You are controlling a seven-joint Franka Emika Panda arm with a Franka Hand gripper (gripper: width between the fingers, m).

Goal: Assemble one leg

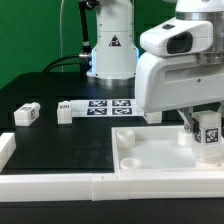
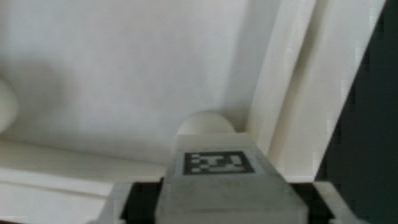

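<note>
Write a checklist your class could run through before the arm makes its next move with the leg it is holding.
1. Grasp: the leg sits clamped in the gripper. Ok.
2. Tag: the leg's tag faces the wrist view, unobstructed. Ok.
3. Position: the leg is at the top's corner socket, at the exterior view's right. Ok.
4. Alignment with a mounting spot: the leg is at least roughly lined up with the corner socket. Ok.
5. Contact between leg and top: neither view shows a gap or a touch clearly. Cannot tell.
6. Clear path: the three loose legs lie on the table, off the top. Ok.
</note>
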